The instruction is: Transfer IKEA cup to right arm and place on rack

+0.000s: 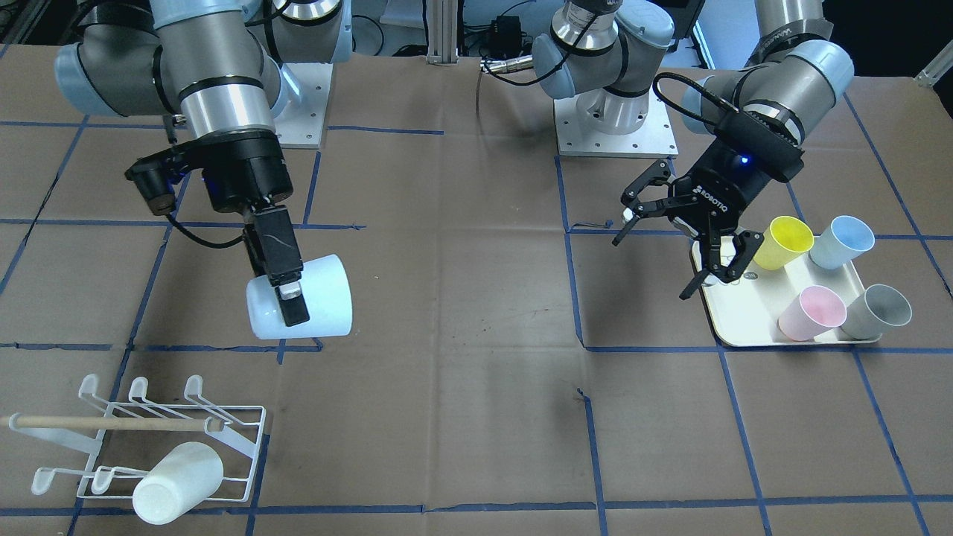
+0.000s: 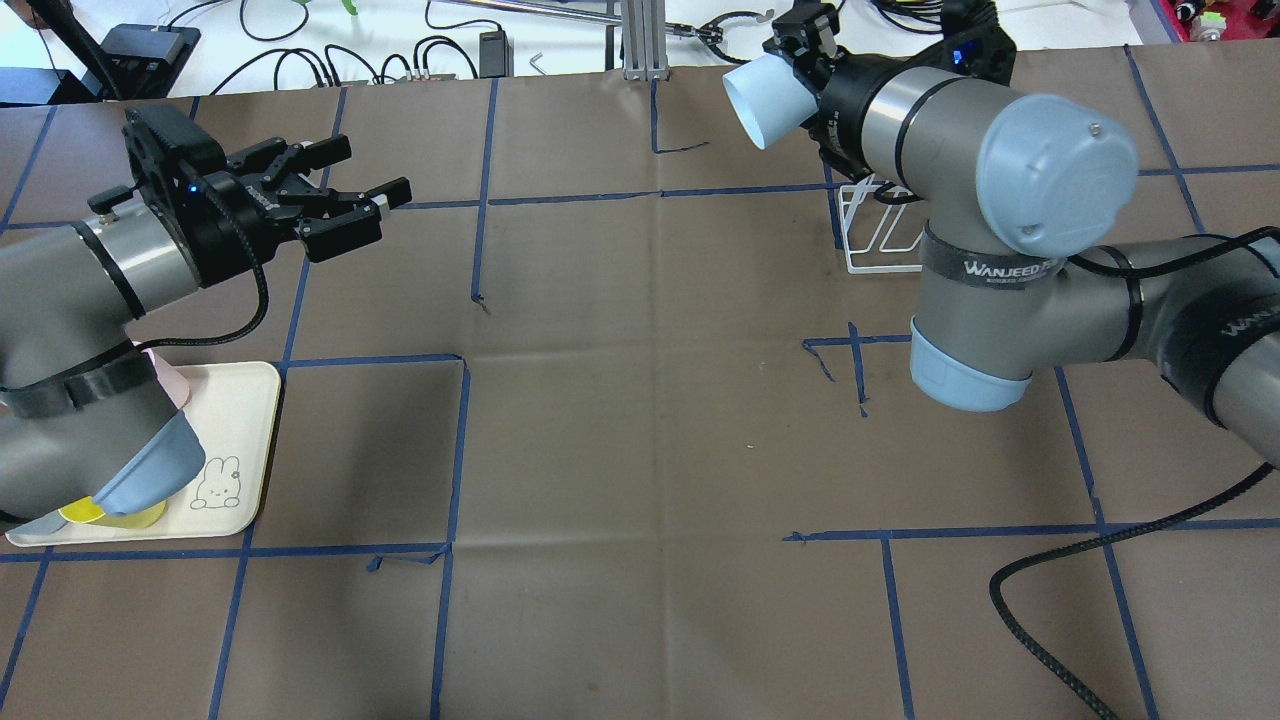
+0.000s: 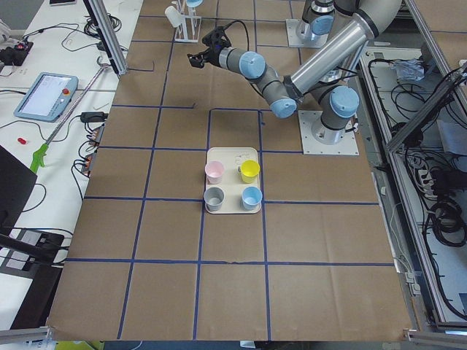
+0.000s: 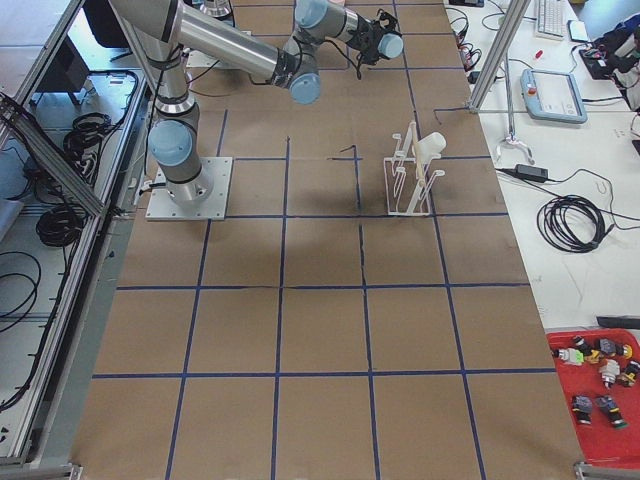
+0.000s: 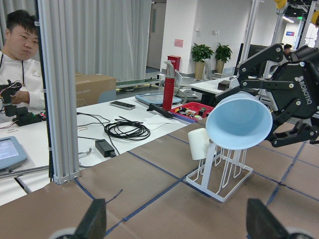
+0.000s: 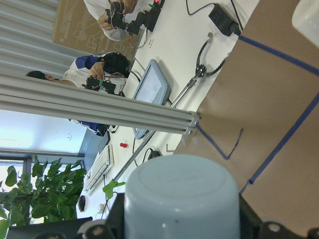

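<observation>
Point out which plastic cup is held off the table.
The pale blue plastic cup gripped by the right hand. The white cup sits on the white wire rack; the yellow, blue, pink and grey cups stand on the cream tray.

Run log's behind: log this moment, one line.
right arm: jaws shut on blue cup | left arm: jaws open | rack: one white cup

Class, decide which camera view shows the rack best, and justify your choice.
Front-facing view: the whole rack shows, prongs, dowel and a white cup. Overhead, the right arm hides most of it; both side views show it small; the left wrist view shows it partly behind the blue cup.
</observation>
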Available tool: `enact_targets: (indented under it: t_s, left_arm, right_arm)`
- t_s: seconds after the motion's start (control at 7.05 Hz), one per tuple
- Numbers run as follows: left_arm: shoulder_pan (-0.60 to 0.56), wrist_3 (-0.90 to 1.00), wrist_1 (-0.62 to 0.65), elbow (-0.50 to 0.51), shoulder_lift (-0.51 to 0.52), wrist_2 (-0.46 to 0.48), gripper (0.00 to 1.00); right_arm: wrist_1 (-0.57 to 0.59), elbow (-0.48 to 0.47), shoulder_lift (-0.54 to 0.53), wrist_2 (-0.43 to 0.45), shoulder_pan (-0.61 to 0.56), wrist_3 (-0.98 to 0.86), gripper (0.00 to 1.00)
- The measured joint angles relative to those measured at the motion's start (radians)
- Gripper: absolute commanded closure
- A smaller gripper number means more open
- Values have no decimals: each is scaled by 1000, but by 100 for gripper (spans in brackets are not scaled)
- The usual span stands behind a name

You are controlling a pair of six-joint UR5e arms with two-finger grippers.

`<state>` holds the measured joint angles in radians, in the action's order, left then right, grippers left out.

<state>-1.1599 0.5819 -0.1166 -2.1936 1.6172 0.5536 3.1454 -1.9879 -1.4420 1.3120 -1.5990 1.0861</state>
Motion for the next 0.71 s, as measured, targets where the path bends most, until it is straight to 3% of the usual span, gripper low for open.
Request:
enact_targets:
  t_s: [0.28, 0.71]
  left_arm:
    - [-48, -45, -146, 94, 0, 208, 1]
    - [-199, -183, -410, 262, 16, 591, 1]
  right_arm:
    - [-2, 0, 4, 0, 89, -383, 86]
    - [5, 34, 49, 11, 214, -835, 86]
